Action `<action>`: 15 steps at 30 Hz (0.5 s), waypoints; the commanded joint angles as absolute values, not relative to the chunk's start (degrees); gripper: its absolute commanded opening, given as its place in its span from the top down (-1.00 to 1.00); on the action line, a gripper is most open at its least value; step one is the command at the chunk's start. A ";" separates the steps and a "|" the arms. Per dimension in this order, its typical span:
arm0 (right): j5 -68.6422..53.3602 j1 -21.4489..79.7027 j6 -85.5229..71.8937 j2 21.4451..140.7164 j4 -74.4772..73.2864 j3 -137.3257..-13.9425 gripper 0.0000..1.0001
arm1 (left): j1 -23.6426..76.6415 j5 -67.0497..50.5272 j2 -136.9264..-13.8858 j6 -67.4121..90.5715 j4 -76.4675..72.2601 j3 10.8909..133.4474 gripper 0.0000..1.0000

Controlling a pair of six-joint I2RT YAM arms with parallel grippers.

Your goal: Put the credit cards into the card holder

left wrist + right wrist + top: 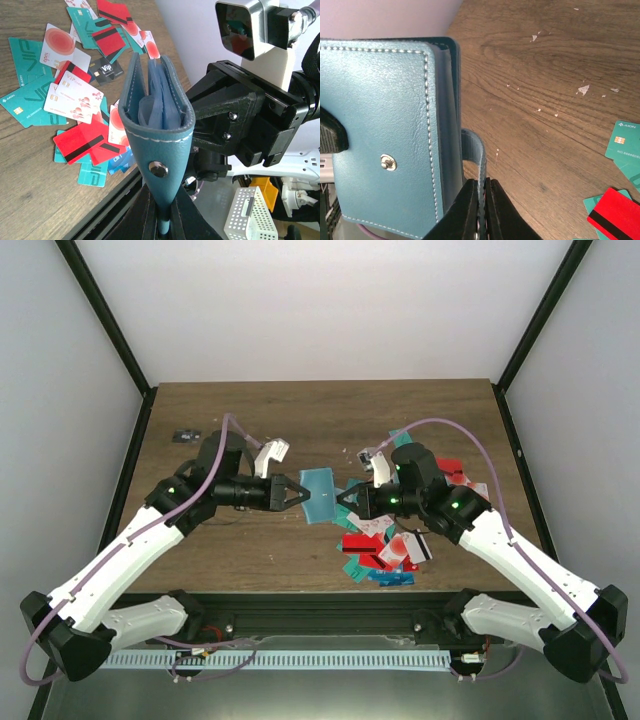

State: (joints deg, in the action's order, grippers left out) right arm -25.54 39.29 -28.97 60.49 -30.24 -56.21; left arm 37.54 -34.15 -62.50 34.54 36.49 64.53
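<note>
Firmly pinched — card holder (157,135) between left fingers (142,222) and right fingers (462,215).

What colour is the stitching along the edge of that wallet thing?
White, on the teal-blue card holder; clearest in right wrist view.

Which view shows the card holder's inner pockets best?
The left wrist view: the card holder gapes toward the camera, exposing its lighter blue pockets. The right wrist view shows only its stitched outer cover and strap. The top external view shows just a small teal patch.
</note>
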 commanded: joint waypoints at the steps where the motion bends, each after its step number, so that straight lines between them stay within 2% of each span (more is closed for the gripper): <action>1: -27.32 39.13 -28.20 60.21 -28.29 -56.20 0.92 | 37.62 -34.85 -61.50 34.72 35.38 64.19 0.92; 3: -27.85 39.11 -28.01 60.21 -27.97 -55.96 0.98 | 37.60 -34.64 -61.54 34.43 35.42 64.00 0.92; 9: -28.94 39.12 -29.20 61.48 -27.22 -54.05 0.99 | 37.53 -31.96 -63.23 33.88 36.16 62.31 0.80; 15: -32.29 39.22 -32.32 66.29 -23.98 -49.55 0.99 | 36.90 -30.22 -68.69 32.44 35.50 57.07 0.89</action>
